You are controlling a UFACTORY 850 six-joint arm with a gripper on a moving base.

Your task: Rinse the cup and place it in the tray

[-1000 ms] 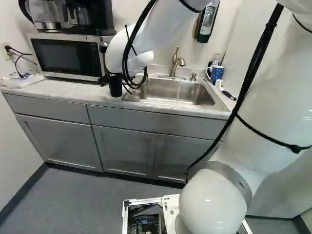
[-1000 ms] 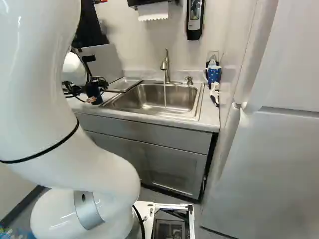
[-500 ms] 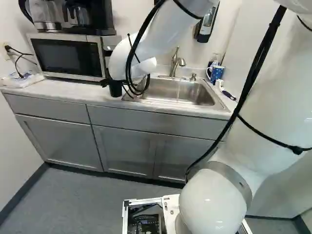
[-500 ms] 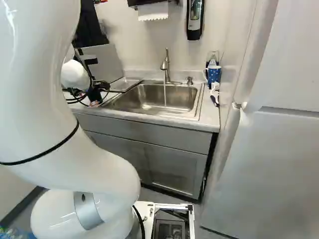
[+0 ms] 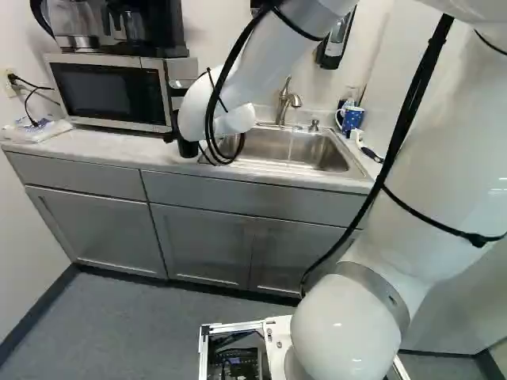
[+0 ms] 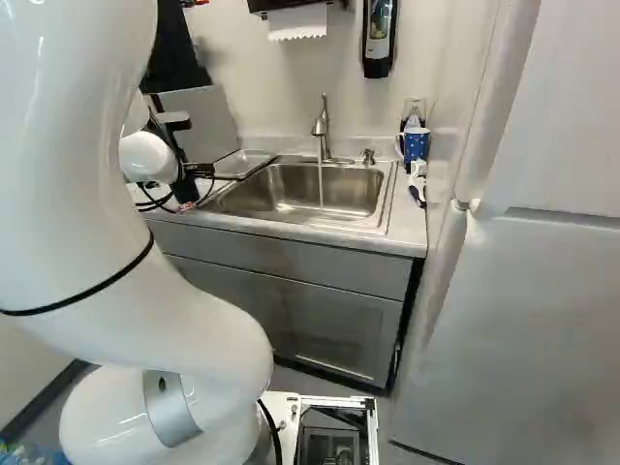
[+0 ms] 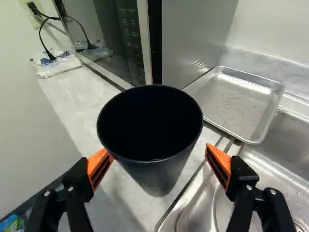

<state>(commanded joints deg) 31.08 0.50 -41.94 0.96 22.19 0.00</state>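
The cup (image 7: 157, 176) stands on the counter (image 7: 72, 104), between the widely spread fingers of the gripper (image 7: 160, 153), which has no grip on it. Grasping seems the step in hand: close evenly, lift, then carry it to the water (image 6: 321, 184) running from the faucet (image 6: 321, 126). The tray (image 7: 236, 106) lies between microwave (image 5: 111, 93) and sink (image 6: 281, 199); its raised rim could snag a low cup.

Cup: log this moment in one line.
cup: between jaws | jaws: open | tray: beside sink, cup not in it | water: running from faucet
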